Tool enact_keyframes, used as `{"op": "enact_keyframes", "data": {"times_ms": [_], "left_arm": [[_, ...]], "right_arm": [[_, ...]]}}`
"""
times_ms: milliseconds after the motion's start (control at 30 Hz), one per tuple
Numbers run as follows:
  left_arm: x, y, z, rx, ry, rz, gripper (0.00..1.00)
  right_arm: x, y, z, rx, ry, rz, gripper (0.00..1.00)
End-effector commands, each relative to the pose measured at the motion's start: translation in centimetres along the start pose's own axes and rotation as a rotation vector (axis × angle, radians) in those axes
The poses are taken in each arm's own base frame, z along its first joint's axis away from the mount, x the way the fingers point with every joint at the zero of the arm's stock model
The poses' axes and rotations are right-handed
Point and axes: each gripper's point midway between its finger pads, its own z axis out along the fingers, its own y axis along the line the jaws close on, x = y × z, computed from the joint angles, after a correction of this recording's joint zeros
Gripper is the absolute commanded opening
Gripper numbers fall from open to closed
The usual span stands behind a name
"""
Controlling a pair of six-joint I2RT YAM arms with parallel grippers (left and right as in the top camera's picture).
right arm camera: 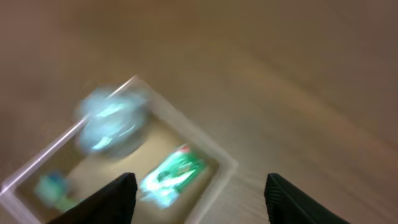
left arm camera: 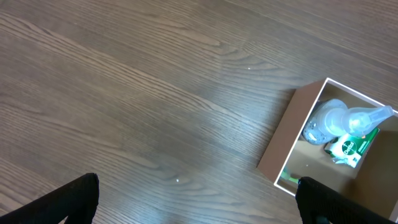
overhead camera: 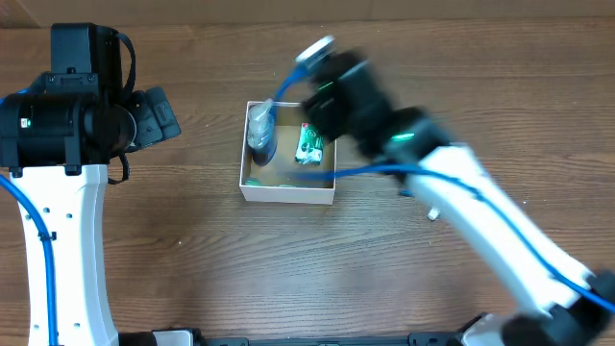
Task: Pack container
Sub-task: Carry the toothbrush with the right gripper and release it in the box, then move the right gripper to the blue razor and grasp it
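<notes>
The container (overhead camera: pixel 288 192) is a square shallow box with white walls and a brown inside, at the middle of the table. In it lie a clear bottle (overhead camera: pixel 261 133), a green-and-white packet (overhead camera: pixel 309 144) and a small green item (overhead camera: pixel 253 180). The box also shows in the left wrist view (left arm camera: pixel 278 149) and, blurred, in the right wrist view (right arm camera: pixel 214 158). My right gripper (right arm camera: pixel 198 200) is open and empty, above the box's right side, blurred by motion. My left gripper (left arm camera: pixel 199 202) is open and empty over bare table left of the box.
The wooden table (overhead camera: pixel 192 259) surrounds the box. The left arm (overhead camera: pixel 67 125) stands at the far left. The right arm (overhead camera: pixel 461 202) reaches in from the lower right.
</notes>
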Motion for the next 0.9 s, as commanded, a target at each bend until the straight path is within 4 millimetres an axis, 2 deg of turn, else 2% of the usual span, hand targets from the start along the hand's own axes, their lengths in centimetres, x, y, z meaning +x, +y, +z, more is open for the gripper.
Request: {"op": "enact_keyframes", "data": {"times_ms": [0, 33, 100, 133, 167, 300, 367, 500, 667, 867], "left_arm": [[0.0, 0.1, 0.1, 0.001, 0.005, 0.017, 1.0], [0.0, 0.1, 0.1, 0.001, 0.005, 0.017, 1.0], [0.0, 0.0, 0.1, 0.002, 0.005, 0.016, 1.0], [0.0, 0.0, 0.1, 0.002, 0.005, 0.016, 1.0], [0.0, 0.0, 0.1, 0.002, 0.005, 0.016, 1.0], [0.0, 0.0, 0.1, 0.002, 0.005, 0.016, 1.0], [0.0, 0.0, 0.1, 0.002, 0.004, 0.016, 1.0], [0.0, 0.0, 0.1, 0.002, 0.004, 0.016, 1.0], [-0.1, 0.0, 0.1, 0.003, 0.002, 0.016, 1.0], [0.0, 0.0, 0.1, 0.002, 0.004, 0.016, 1.0]], "right_arm": [[2.9, -11.4, -1.6, 0.203, 0.063, 0.442, 0.7], [4.7, -12.7, -0.9, 0.201, 0.12, 0.491, 0.71], [9.8, -15.4, 0.9, 0.183, 0.274, 0.591, 0.73], [11.7, -16.1, 1.8, 0.178, 0.329, 0.623, 0.73], [14.6, -16.6, 3.2, 0.159, 0.411, 0.657, 0.73], [21.7, -15.3, 7.1, 0.075, 0.637, 0.653, 0.72], [23.8, -14.6, 8.3, 0.06, 0.71, 0.637, 0.72], [26.3, -13.2, 10.0, 0.041, 0.798, 0.631, 0.7], [26.5, -11.6, 10.1, 0.027, 0.831, 0.611, 0.68], [27.0, -10.5, 10.2, 0.067, 0.866, 0.708, 0.67]]}}
